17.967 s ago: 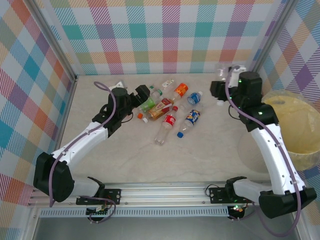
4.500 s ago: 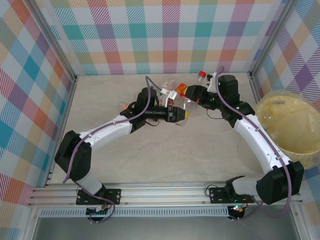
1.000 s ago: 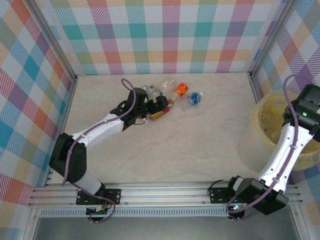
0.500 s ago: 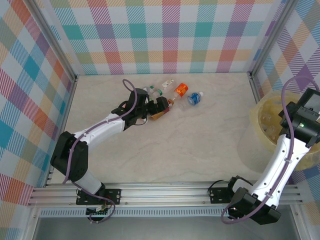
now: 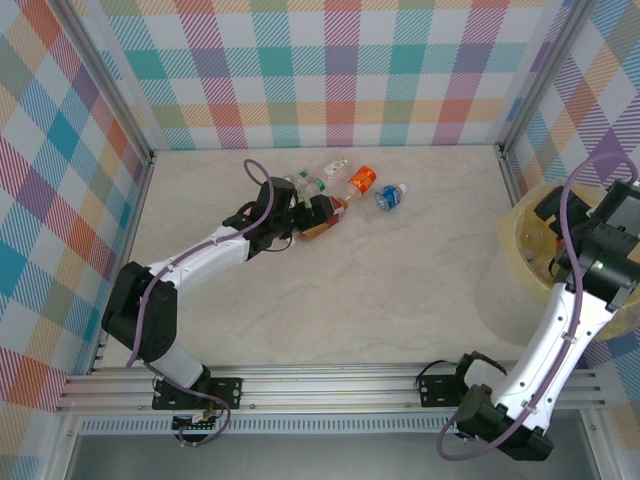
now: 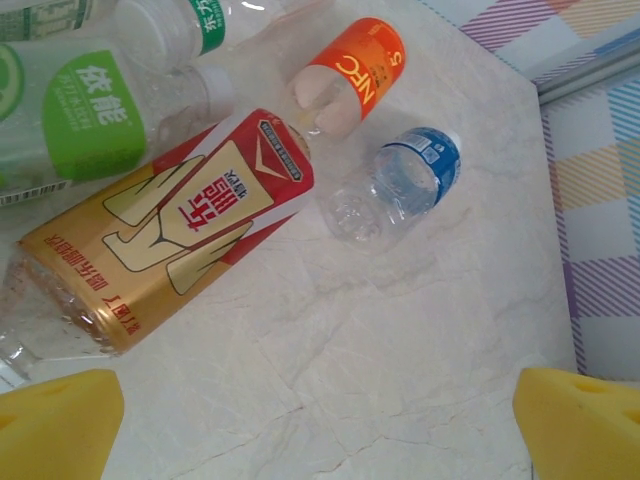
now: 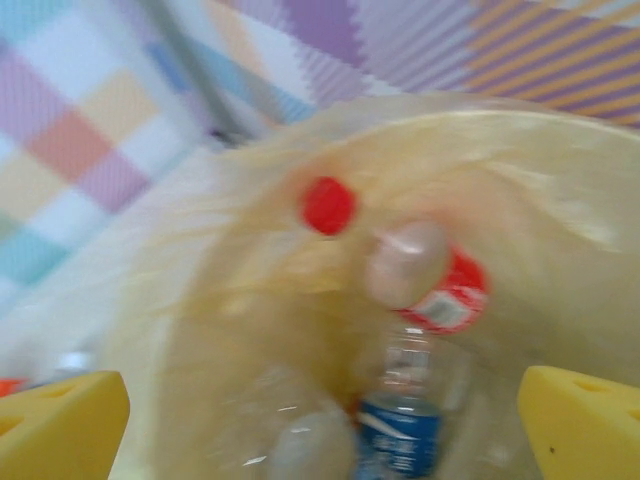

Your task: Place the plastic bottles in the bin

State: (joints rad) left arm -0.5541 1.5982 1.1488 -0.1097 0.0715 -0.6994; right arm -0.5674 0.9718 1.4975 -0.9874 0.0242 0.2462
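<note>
Several plastic bottles lie in a cluster at the back of the table: a red-and-gold one [image 6: 170, 235], a green-labelled one [image 6: 70, 120], an orange-labelled one [image 6: 350, 70] [image 5: 361, 179] and a small blue-labelled one [image 6: 410, 180] [image 5: 389, 196]. My left gripper [image 6: 320, 430] [image 5: 312, 212] hovers open just short of the red-and-gold bottle, with bare table between its yellow pads [image 6: 50, 425]. The pale-yellow bin [image 5: 512, 235] [image 7: 560, 200] stands at the right edge. My right gripper [image 7: 320, 430] [image 5: 550, 212] hangs open above it. Inside lie a red-labelled bottle [image 7: 440, 285] and a blue-labelled one [image 7: 400, 430].
Checked walls enclose the table on three sides, with metal posts at the back corners [image 5: 510, 140]. The bottle cluster lies close to the back wall. A metal rail [image 5: 330, 385] with both arm bases runs along the near edge.
My right gripper has opened to full width and swung to the right, from over the table to over the bin. The left gripper has edged slightly toward the bottle cluster and stays open.
</note>
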